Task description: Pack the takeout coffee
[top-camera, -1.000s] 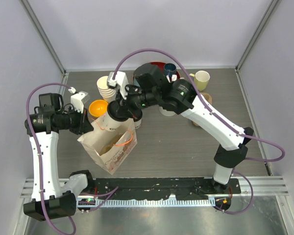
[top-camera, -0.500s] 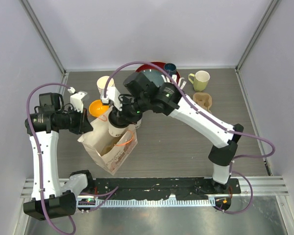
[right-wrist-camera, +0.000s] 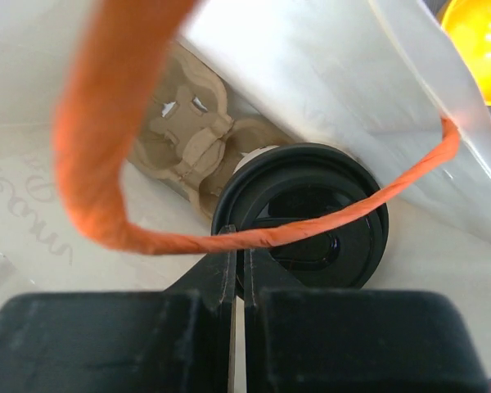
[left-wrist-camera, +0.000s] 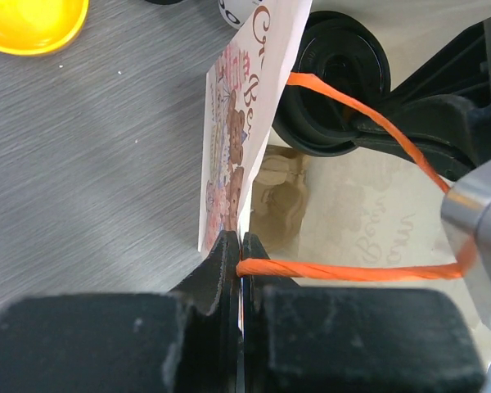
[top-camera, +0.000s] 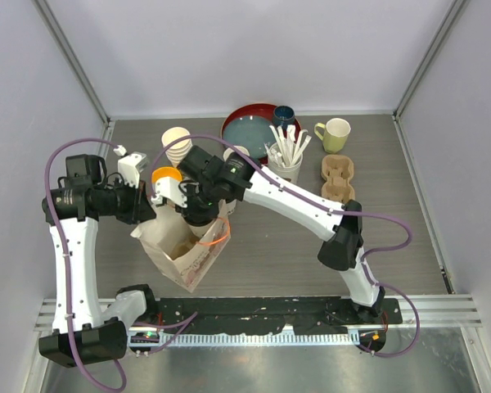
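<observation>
A printed paper bag with orange twine handles stands open at the front left. My left gripper is shut on the bag's back-left wall at its rim. My right gripper reaches down into the bag's mouth, shut on the rim of a takeout coffee's black sip lid. That lid is just below the bag's rim, above a cardboard cup carrier. The cup's white body shows below the lid.
An orange bowl and a stack of paper cups lie behind the bag. Farther back are a red tray holding a teal plate, a dark teal mug, a yellow-green mug, a cup of stirrers and a second cardboard carrier.
My right arm moved downward, carrying the lidded cup from above the bag's back edge down into the bag. My left gripper kept its hold on the bag.
</observation>
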Robot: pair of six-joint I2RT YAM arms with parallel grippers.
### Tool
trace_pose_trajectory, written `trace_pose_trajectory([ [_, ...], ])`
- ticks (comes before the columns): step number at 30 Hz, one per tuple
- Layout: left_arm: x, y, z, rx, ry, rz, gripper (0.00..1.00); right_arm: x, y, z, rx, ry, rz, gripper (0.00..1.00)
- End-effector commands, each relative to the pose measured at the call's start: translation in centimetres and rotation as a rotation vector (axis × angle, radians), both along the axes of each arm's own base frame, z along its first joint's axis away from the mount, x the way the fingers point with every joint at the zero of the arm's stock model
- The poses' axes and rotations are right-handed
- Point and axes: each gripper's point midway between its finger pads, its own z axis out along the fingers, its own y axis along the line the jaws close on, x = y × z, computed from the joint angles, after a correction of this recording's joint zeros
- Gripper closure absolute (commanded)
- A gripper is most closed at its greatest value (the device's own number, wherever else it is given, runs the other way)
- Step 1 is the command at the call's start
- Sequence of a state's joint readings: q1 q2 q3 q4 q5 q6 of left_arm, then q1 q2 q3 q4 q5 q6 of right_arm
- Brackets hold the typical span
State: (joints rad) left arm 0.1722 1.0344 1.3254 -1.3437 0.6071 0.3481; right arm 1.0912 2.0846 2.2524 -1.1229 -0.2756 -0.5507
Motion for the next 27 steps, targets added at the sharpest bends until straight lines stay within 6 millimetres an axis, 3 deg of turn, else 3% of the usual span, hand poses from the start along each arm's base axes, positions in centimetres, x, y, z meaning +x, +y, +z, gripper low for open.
trace_pose_trajectory([
  [1,-1.3,-0.3,0.0,-0.016,0.048,-0.003,1.00,0.6,-0.5,0.0,-0.017,-0.060,0.002,0.99],
  [10,0.1,1.6,-0.9,0.044,0.075,0.144,1.00,-0.1,-1.0,-4.4,-0.086,0.002,-0.006,0.99],
  [14,1.0,2.7,-0.8,0.083,0.048,0.207,1.00,-0.2,-1.2,-5.2,-0.080,0.010,-0.018,0.99],
  [22,-0.6,-0.7,1.2,-0.057,-0.004,0.044,1.00,-0.2,-1.3,-8.4,-0.141,0.064,-0.082,0.99],
  [27,-1.1,-0.9,0.3,-0.063,0.027,0.027,1.00,0.1,-0.6,-9.1,-0.122,0.072,-0.099,0.99],
])
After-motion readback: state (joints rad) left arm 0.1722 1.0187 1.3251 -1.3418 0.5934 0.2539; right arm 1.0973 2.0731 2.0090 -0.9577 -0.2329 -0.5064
